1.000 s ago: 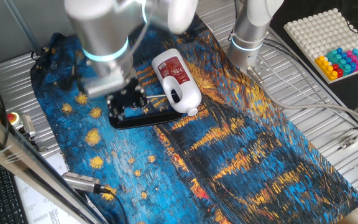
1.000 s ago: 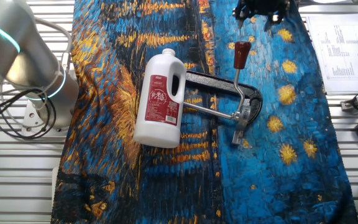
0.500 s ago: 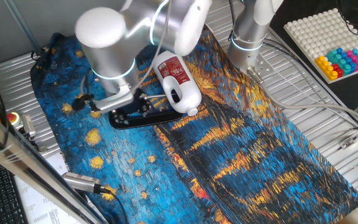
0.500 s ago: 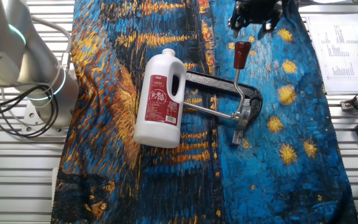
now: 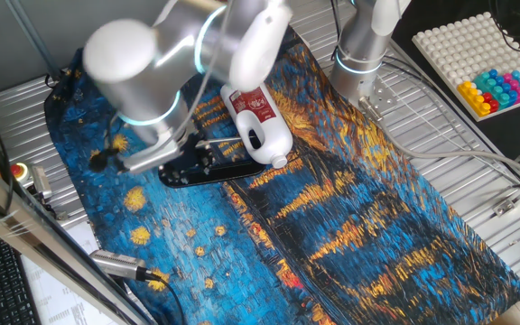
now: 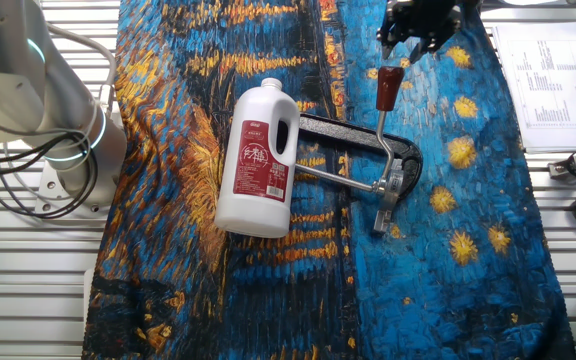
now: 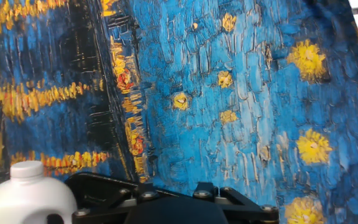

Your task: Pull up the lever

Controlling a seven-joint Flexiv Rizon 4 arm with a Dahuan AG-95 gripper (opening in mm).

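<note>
- One fixed view: my arm hides most of the fixture [image 5: 208,167] on the cloth [image 5: 350,217]; the jug [image 5: 256,117] lies beside it.
- The other fixed view: my hand [image 6: 420,22] hangs just above the lever [image 6: 384,112], whose knob [image 6: 389,86] points toward it; fingers look spread, gripping nothing.
- Hand view: the jug's cap [image 7: 27,170] shows bottom left; fingers show along the bottom.

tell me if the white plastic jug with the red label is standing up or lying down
Lying down. The white plastic jug with the red label rests on its side on the blue painted cloth, label facing up.
</note>
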